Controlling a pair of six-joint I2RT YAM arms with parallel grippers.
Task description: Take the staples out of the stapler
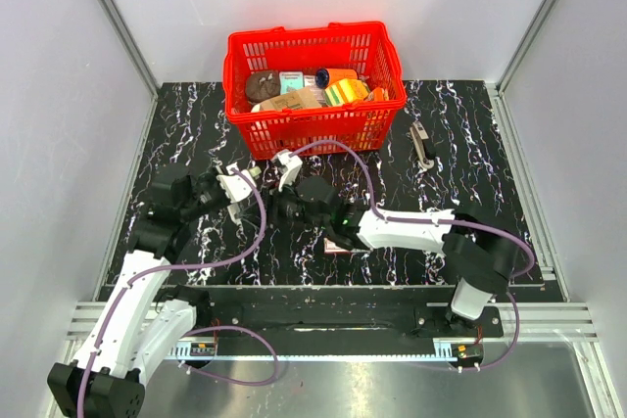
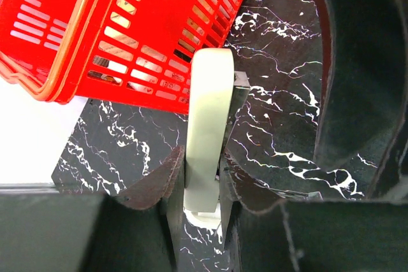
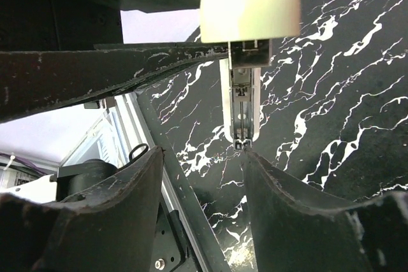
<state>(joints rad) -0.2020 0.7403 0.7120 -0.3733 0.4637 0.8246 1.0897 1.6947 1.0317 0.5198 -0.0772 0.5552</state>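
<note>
My left gripper [image 2: 204,169] is shut on the stapler [image 2: 208,125], a slim cream-topped body with a metal edge, and holds it above the black marbled table near the basket. In the right wrist view the stapler [image 3: 245,62] hangs in front of me with its cream end on top and its metal rail [image 3: 241,109] exposed below. My right gripper [image 3: 201,155] stands open just below that rail, with one fingertip [image 3: 250,157] right at the rail's end and nothing between the fingers. In the top view the grippers meet near the stapler [image 1: 288,165], left [image 1: 253,179] and right [image 1: 290,205].
A red basket [image 1: 313,126] full of assorted items stands at the back, close behind the grippers. A slim cream-and-grey tool [image 1: 421,144] lies on the table to the right. A small red-and-white box [image 1: 338,247] lies under my right arm. Aluminium rails border the table.
</note>
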